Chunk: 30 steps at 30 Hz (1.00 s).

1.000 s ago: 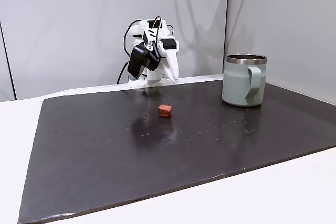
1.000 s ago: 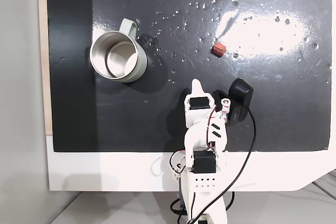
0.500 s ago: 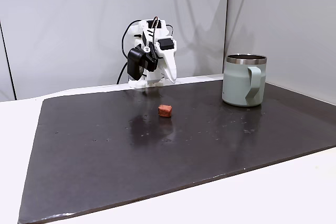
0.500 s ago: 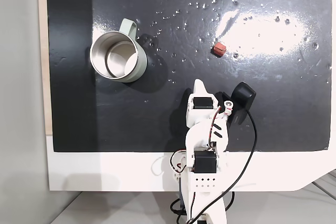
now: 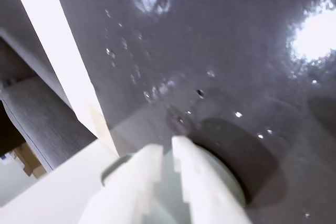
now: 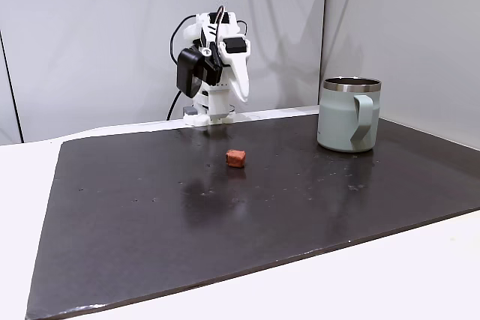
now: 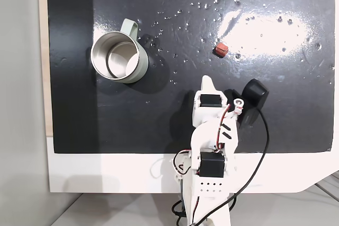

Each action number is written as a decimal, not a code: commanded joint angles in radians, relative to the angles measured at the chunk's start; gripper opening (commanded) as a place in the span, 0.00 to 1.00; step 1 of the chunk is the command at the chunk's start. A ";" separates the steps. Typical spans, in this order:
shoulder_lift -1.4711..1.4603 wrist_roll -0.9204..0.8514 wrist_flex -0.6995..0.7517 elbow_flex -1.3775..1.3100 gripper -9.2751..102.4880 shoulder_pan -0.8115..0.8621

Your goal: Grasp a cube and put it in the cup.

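Plain grey-white walls stood behind a white counter (image 6: 420, 275) w/ a glossy black mat (image 6: 247, 215) on top; the mat (image 7: 175, 25) was speckled w/ small droplets and a bright glare patch in the fixed view from above.

Your arm (image 6: 210, 73) was folded up near its base at the back edge of the mat, gripper (image 6: 241, 95) raised off the surface and pointing down. In the fixed view from above, the gripper (image 7: 207, 81) tip aimed toward the mat's middle. In the wrist view, your gripper (image 5: 167, 153) came in from the bottom edge w/ both white fingers (image 5: 142, 169) nearly together, just a thin gap between them, nothing pinched.

The cube (image 6: 235, 158) sat on the mat, in front of the arm and apart from it, untouched. From above, the cube (image 7: 221, 50) lay near the glare patch, a bit up and right of the gripper tip. A blurred reddish bit at the top edge of the wrist view is prob. the cube, can't say for sure.

The cup (image 6: 349, 114) stood upright at the right of the side fixed view, handle toward the camera, well apart from the cube. From above, the cup (image 7: 117, 58) was at left, handle up, steel rim visible; inside looked empty as far as you could see.
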 commanded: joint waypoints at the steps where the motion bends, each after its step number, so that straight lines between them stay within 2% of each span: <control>1: -0.147 -0.012 0.002 -0.189 0.08 0.037; 7: -0.456 0.064 0.020 -0.428 0.08 0.092; 17: -0.920 0.272 0.207 -0.838 0.08 0.129; 30: -1.278 0.500 0.440 -1.146 0.08 0.112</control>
